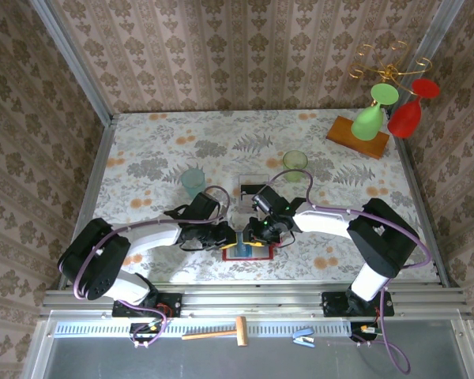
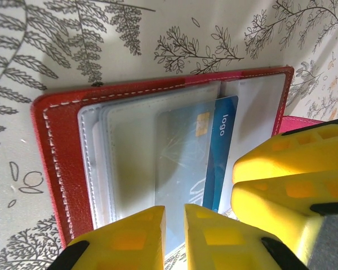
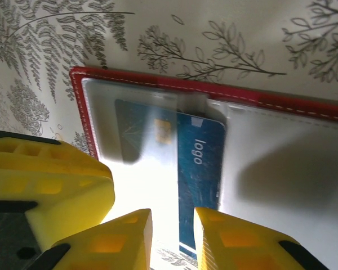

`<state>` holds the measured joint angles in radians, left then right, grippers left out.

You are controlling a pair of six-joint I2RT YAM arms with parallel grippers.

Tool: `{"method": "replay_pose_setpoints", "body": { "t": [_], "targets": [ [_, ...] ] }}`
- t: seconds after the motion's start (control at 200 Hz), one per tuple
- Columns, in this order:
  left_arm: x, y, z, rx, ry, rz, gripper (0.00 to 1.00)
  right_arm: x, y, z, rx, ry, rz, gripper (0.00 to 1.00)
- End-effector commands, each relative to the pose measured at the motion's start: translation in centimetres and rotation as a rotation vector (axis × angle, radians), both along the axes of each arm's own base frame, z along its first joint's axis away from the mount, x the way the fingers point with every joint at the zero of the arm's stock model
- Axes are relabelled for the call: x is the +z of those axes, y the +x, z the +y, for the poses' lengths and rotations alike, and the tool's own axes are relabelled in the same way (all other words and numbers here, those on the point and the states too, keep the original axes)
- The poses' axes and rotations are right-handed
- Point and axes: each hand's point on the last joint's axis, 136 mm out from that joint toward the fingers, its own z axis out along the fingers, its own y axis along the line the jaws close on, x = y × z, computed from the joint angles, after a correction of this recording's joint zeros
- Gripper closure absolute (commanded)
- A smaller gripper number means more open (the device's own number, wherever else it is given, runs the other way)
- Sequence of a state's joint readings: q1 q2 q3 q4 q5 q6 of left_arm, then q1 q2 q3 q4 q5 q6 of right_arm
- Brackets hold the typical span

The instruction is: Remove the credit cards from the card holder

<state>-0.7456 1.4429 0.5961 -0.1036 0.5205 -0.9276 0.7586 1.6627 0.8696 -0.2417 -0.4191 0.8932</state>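
Note:
The red card holder lies open on the flowered table near the front edge, its clear sleeves facing up. A dark blue credit card sticks partly out of one sleeve, its "logo" end bare. My left gripper stands over the sleeve's near edge, jaws almost together with a thin slit. My right gripper comes from the other side, jaws a little apart over the card's long edge. Its fingers show beside the card. Nothing is visibly clamped.
A clear plastic box sits just behind the grippers. A teal cup and a green cup stand further back. At the back right, a wooden base carries a green glass and a red glass.

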Motion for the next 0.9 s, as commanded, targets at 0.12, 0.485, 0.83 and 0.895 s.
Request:
{"method": "replay_pose_setpoints", "body": {
  "t": [0.12, 0.485, 0.83, 0.895],
  "targets": [
    [0.4, 0.3, -0.8, -0.015, -0.013, 0.002, 0.83, 0.4, 0.2, -0.9, -0.028, 0.030, -0.001, 0.72],
    [-0.1, 0.2, -0.7, -0.017, -0.003, 0.019, 0.83, -0.3, 0.2, -1.0, -0.038, 0.068, 0.023, 0.72],
    [-0.3, 0.2, -0.6, -0.015, 0.000, 0.027, 0.83, -1.4, 0.0, -0.7, -0.043, 0.091, 0.052, 0.72],
    [-0.5, 0.2, -0.5, -0.014, 0.003, 0.030, 0.83, -1.4, 0.0, -0.6, -0.043, 0.097, 0.055, 0.72]
  ]
}}
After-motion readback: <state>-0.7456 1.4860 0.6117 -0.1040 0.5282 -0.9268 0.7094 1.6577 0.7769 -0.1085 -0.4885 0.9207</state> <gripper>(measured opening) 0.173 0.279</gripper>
